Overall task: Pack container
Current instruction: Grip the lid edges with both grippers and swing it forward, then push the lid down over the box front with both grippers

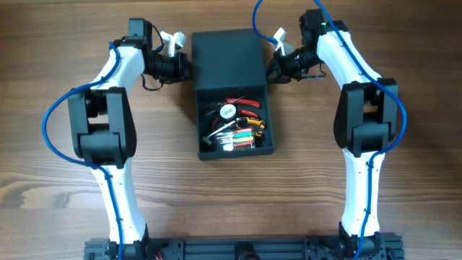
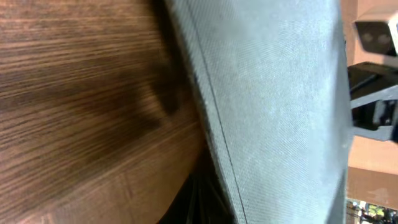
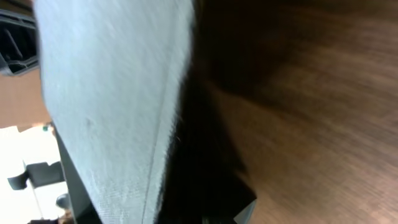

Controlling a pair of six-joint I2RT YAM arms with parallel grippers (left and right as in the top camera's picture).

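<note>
The dark teal-grey container (image 1: 236,151) stands at the table's middle, its box part open and holding several small hand tools (image 1: 234,127) with red, green and silver parts. Its lid flap (image 1: 227,58) extends to the far side. My left gripper (image 1: 185,66) is at the lid's left edge and my right gripper (image 1: 273,68) at its right edge. In the left wrist view the grey lid fabric (image 2: 280,93) fills much of the right half, with a dark finger (image 2: 211,199) against its edge. The right wrist view shows the lid (image 3: 112,93) and a dark finger (image 3: 211,186) likewise.
The wooden table (image 1: 404,202) lies all round the container. Both arms reach in from the near side, with blue cables looping beside them. A black rail (image 1: 238,249) runs along the near edge.
</note>
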